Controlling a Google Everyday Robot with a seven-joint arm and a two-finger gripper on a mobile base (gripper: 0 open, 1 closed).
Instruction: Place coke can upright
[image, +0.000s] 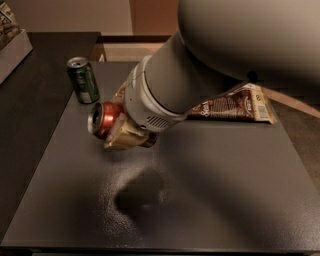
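Note:
The red coke can (103, 119) lies on its side in my gripper (122, 132), its silver top facing left. The gripper's tan fingers (120, 136) are shut around the can's body, holding it above the dark table (210, 190), left of centre. A shadow on the table below shows it is lifted. My grey arm comes down from the upper right and hides the rest of the can.
A dark green can (83, 80) stands upright just behind and left of the gripper. A brown snack bag (235, 106) lies at the back right, partly hidden by my arm. A white box (12, 47) sits at the far left edge.

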